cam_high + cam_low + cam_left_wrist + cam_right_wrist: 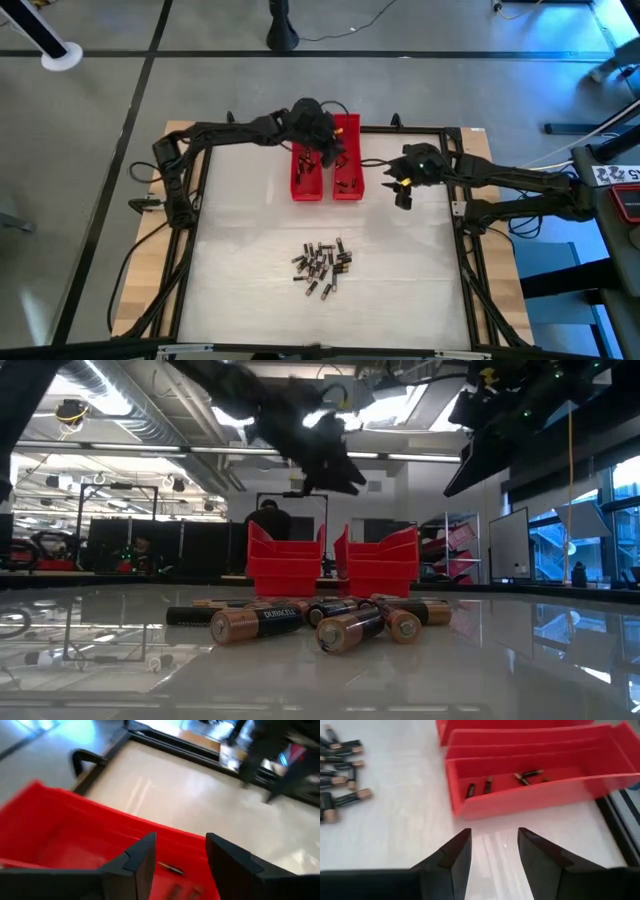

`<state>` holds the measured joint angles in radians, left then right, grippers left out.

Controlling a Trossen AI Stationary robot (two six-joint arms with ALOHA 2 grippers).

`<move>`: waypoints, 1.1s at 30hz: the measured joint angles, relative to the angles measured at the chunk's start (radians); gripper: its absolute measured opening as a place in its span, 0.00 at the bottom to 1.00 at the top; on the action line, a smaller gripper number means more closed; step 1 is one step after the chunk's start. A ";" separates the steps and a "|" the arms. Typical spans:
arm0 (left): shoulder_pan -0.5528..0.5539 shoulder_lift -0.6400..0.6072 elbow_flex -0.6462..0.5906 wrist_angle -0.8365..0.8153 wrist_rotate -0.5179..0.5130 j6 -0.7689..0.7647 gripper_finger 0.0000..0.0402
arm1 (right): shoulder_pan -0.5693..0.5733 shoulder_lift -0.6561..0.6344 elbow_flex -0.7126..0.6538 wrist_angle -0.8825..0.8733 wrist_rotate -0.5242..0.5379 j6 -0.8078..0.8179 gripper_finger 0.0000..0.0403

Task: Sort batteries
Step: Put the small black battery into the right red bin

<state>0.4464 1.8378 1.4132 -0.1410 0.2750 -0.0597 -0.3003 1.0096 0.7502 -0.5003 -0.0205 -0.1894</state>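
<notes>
The left gripper (325,152) hangs above the two red trays (308,185), over the seam between them, its jaws spread with nothing between them; the right-hand tray (530,785) already holds a few batteries (527,775). The right gripper (402,190) hovers over bare tabletop (240,220) just beside that same tray, jaws likewise apart and holding nothing. Most of the batteries (322,266) lie in a loose cluster on the tabletop, well apart from the trays, toward the near edge.
</notes>
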 joint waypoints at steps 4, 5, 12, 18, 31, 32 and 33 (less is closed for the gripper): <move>-0.114 -0.052 0.000 -0.160 -0.112 -0.027 0.37 | 0.073 0.000 -0.020 0.047 -0.011 0.002 0.41; -0.145 -0.061 0.000 -0.207 -0.144 -0.041 0.37 | 0.092 0.000 -0.028 0.059 -0.016 0.001 0.41; -0.333 -0.066 0.000 -0.592 -0.179 -0.207 0.35 | 0.242 0.000 -0.057 0.095 -0.025 0.000 0.41; -0.481 -0.057 -0.001 -0.657 -0.183 -0.278 0.35 | 0.354 0.000 -0.058 0.099 -0.025 0.026 0.41; -0.660 -0.029 -0.088 -0.631 -0.294 -0.578 0.35 | 0.497 0.001 -0.059 0.092 -0.022 0.081 0.41; -0.666 -0.029 -0.107 -0.642 -0.303 -0.586 0.35 | 0.503 0.001 -0.059 0.093 -0.016 0.089 0.41; -0.673 -0.029 -0.129 -0.640 -0.312 -0.588 0.35 | 0.509 0.001 -0.059 0.093 -0.014 0.101 0.41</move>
<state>-0.2261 1.8091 1.2837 -0.7813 -0.0372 -0.6480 0.2091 1.0107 0.6914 -0.4075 -0.0344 -0.0883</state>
